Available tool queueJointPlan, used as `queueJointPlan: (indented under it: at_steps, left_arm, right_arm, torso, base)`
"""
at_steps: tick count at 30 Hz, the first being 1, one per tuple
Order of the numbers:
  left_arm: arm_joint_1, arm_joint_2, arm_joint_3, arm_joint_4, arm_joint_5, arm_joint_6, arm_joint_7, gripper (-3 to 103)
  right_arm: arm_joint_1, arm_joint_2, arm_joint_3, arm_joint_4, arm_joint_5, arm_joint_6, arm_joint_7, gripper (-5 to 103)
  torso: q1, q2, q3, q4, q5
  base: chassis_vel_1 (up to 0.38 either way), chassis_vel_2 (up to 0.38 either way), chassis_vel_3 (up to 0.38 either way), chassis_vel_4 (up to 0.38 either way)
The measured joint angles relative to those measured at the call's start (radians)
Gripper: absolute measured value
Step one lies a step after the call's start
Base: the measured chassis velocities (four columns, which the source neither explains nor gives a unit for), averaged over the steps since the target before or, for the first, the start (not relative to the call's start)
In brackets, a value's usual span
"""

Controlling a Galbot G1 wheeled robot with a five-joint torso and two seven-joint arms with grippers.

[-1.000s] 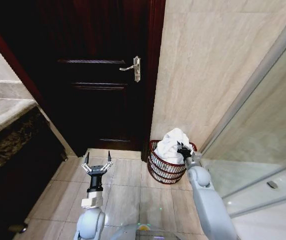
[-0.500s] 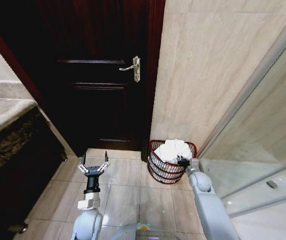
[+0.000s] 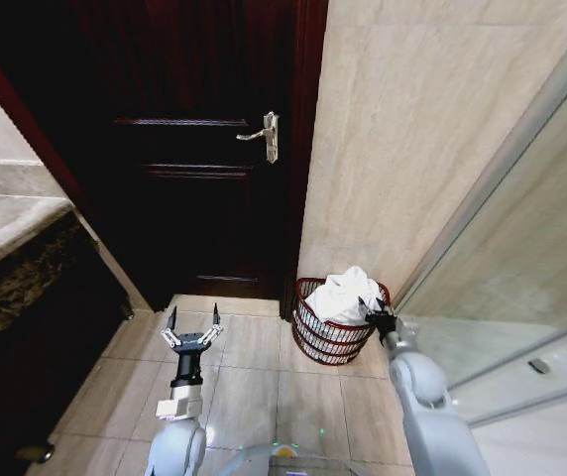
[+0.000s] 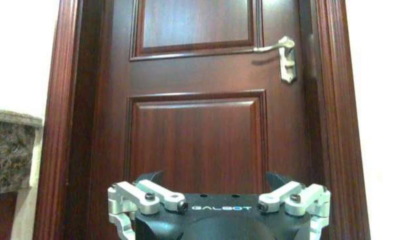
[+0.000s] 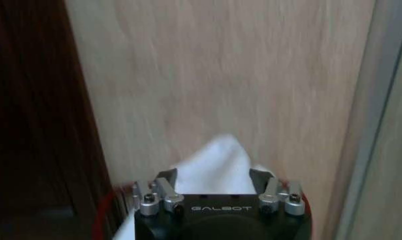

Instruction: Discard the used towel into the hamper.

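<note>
The hamper (image 3: 325, 337), a round dark red open-weave basket, stands on the floor against the beige wall, right of the door. The white towel (image 3: 341, 294) lies bunched inside it, heaped above the rim. My right gripper (image 3: 373, 304) is at the hamper's right rim, open, its fingers just beside the towel. In the right wrist view the right gripper (image 5: 213, 175) is spread, with the towel (image 5: 218, 160) peaking beyond it and the hamper's red rim (image 5: 102, 217) below. My left gripper (image 3: 194, 315) hangs open over the floor tiles to the left, facing the door (image 4: 194, 135).
A dark wooden door (image 3: 194, 149) with a metal lever handle (image 3: 264, 134) fills the back. A stone-topped dark counter (image 3: 16, 268) is on the left. A glass shower panel (image 3: 521, 297) runs along the right. Beige floor tiles (image 3: 264, 377) lie between.
The towel came down from above the rim into the hamper. My right gripper let go of it and drew back a little to the right. The left arm barely shifted.
</note>
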Motion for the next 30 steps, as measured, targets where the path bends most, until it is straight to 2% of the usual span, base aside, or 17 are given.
queueJointPlan:
  at_steps: [1, 3, 4, 5, 6, 7, 8, 10, 14, 20, 24, 30]
  left_arm:
    - [0.006, 0.004, -0.011, -0.009, -0.008, 0.006, 0.003, 100]
    - [0.007, 0.005, -0.017, -0.014, -0.011, 0.009, 0.003, 100]
    - [0.009, 0.004, -0.03, -0.022, -0.014, 0.012, 0.004, 100]
    - [0.01, 0.002, -0.034, -0.026, -0.014, 0.013, 0.004, 100]
    - [0.013, -0.003, -0.04, -0.031, -0.015, 0.015, 0.004, 100]
    - [0.013, -0.003, -0.04, -0.031, -0.015, 0.015, 0.004, 100]
    - [0.018, -0.01, -0.045, -0.039, -0.014, 0.016, 0.003, 100]
    - [0.03, -0.02, -0.051, -0.058, -0.016, 0.019, 0.002, 100]
    - [0.041, -0.017, -0.063, -0.075, -0.032, 0.02, 0.001, 100]
    - [0.031, -0.009, -0.075, -0.06, -0.048, 0.015, 0.0, 100]
    - [0.029, -0.012, -0.071, -0.049, -0.047, 0.01, 0.0, 100]
    - [0.02, -0.017, -0.063, -0.04, -0.032, 0.009, 0.0, 100]
  right_arm:
    - [0.024, 0.003, -0.01, -0.001, -0.009, 0.031, 0.0, 83]
    - [0.046, 0.0, -0.014, -0.01, -0.015, 0.04, 0.001, 83]
    - [0.089, -0.01, -0.021, -0.04, -0.018, 0.036, 0.004, 93]
    - [0.106, -0.015, -0.024, -0.052, -0.015, 0.021, 0.006, 93]
    - [0.131, -0.026, -0.028, -0.07, 0.001, -0.017, 0.01, 97]
    - [0.131, -0.026, -0.028, -0.07, 0.001, -0.017, 0.01, 97]
    - [0.157, -0.046, -0.03, -0.094, 0.031, -0.073, 0.014, 99]
    - [0.196, -0.088, -0.034, -0.148, 0.061, -0.12, 0.016, 100]
    - [0.249, -0.127, -0.036, -0.228, 0.082, -0.137, 0.024, 100]
    - [0.256, -0.179, -0.044, -0.249, 0.114, -0.211, 0.022, 100]
    - [0.253, -0.203, -0.046, -0.262, 0.131, -0.241, 0.002, 100]
    - [0.269, -0.202, -0.049, -0.29, 0.136, -0.268, -0.018, 100]
  torso:
    - [0.0, 0.0, 0.0, 0.0001, 0.0005]
    - [0.0, 0.0, 0.0, 0.0002, 0.0003]
    - [0.0, 0.0, 0.0, 0.0003, 0.0002]
    - [0.0, 0.0, 0.0, 0.0003, 0.0004]
    - [0.0, 0.0, 0.0, 0.0005, 0.0005]
    - [0.0, 0.0, 0.0, 0.0005, 0.0005]
    - [0.0, 0.0, 0.0, 0.0004, 0.0001]
    - [0.0, 0.0, 0.0, 0.0004, 0.0003]
    - [0.0, 0.0, 0.0, 0.0004, 0.0006]
    - [0.0, 0.0, 0.0, 0.0003, 0.0002]
    - [0.0, 0.0, 0.0, 0.0002, 0.0002]
    - [0.0, 0.0, 0.0, 0.0002, 0.0003]
  base:
    - [0.0, 0.0, 0.0, 0.0]
    - [0.0, 0.0, 0.0, 0.0]
    - [0.0, 0.0, 0.0, 0.0]
    - [0.0, 0.0, 0.0, 0.0]
    - [0.0, 0.0, 0.0, 0.0]
    - [0.0, 0.0, 0.0, 0.0]
    - [0.0, 0.0, 0.0, 0.0]
    - [0.0, 0.0, 0.0, 0.0]
    - [0.0, 0.0, 0.0, 0.0]
    - [0.0, 0.0, 0.0, 0.0]
    - [0.0, 0.0, 0.0, 0.0]
    - [0.0, 0.0, 0.0, 0.0]
